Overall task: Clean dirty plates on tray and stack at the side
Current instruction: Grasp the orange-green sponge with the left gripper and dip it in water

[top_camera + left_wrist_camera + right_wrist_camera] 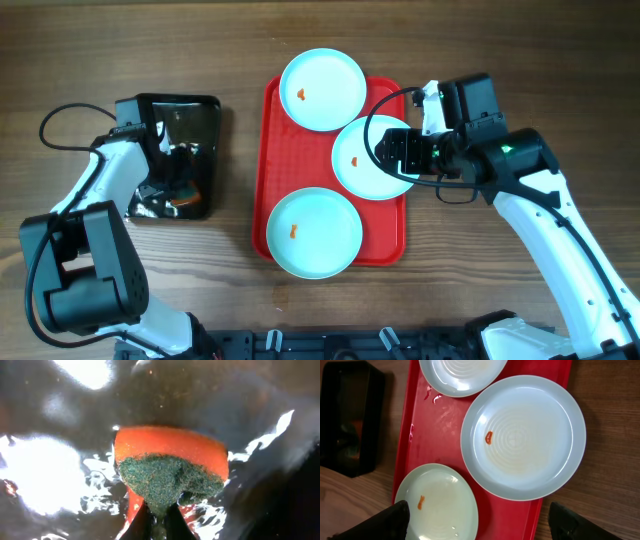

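The red tray (268, 150) holds three pale blue plates: a far one (322, 90), a middle one (365, 165) that overhangs the tray's right rim, and a near one (315, 232). Each has an orange speck. My right gripper (395, 150) hovers open and empty over the middle plate. In the right wrist view its fingers (485, 525) spread wide above the tray (445, 425), the middle plate (522, 437) and the near plate (437, 502). My left gripper (175, 185) is shut on an orange sponge with a green scrub face (170, 460), inside the black tray.
The smaller black tray (200, 110) stands left of the red tray and holds water that glints in the left wrist view (45, 475). Bare wooden table (500, 60) lies right of the red tray. Cables run by both arms.
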Robot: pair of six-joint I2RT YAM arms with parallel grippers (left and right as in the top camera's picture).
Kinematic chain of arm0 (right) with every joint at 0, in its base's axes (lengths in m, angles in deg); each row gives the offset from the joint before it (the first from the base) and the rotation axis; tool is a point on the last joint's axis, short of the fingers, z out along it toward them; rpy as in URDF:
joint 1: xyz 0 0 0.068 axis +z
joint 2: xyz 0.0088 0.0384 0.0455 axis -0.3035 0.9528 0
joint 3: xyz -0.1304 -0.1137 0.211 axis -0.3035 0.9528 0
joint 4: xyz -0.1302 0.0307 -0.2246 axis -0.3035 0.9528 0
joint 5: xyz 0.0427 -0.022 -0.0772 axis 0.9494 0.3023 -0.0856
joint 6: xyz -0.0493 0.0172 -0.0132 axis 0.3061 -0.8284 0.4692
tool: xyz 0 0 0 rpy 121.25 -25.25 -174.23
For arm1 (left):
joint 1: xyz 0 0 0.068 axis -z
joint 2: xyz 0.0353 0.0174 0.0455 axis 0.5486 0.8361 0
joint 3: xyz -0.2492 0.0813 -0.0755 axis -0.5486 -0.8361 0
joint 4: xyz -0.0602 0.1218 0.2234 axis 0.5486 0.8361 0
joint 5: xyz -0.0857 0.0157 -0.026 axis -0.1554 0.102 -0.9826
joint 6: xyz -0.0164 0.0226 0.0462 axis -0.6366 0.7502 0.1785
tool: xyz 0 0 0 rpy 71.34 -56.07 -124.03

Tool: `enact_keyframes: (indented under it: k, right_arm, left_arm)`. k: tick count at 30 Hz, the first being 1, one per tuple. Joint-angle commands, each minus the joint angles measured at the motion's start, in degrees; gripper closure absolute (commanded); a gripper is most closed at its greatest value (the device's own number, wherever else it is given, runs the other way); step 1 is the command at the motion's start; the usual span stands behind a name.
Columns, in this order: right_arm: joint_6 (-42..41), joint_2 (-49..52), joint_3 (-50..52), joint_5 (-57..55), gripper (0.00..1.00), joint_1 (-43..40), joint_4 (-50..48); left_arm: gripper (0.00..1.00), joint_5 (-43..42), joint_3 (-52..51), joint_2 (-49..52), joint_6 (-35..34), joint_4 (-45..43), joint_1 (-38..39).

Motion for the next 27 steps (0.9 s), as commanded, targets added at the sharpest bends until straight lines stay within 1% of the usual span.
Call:
enact_keyframes:
  k: [1, 6, 8, 11, 22, 27]
  right_arm:
    - [-0.6, 0.4, 0.0, 0.5, 0.11, 0.2, 0.1]
    - [-0.6, 0.4, 0.0, 0.5, 0.1, 0.2, 0.0]
    - [-0.5, 0.4, 0.0, 0.5, 0.1, 0.2, 0.0]
    - [-0.5, 0.4, 0.0, 0.5, 0.1, 0.2, -0.2]
    - [-0.4, 0.4, 0.0, 0.5, 0.1, 0.2, 0.0]
    - [-0.5, 0.4, 0.0, 0.5, 0.1, 0.2, 0.0]
  left_arm:
    - [0.96, -2.4, 0.4, 0.1, 0.5, 1.7, -0.1]
    - [0.96, -2.8, 8.1, -3.1, 0.5, 9.6, 0.0]
    - [0.96, -2.8, 10.2, -4.4, 0.5, 11.3, 0.2]
    - [0.96, -2.7, 10.8, -5.8, 0.5, 11.5, 0.3]
    - [0.96, -2.6, 10.8, -5.9, 0.5, 13.0, 0.3]
    - [0.96, -5.6, 10.8, -5.9, 0.5, 13.2, 0.3]
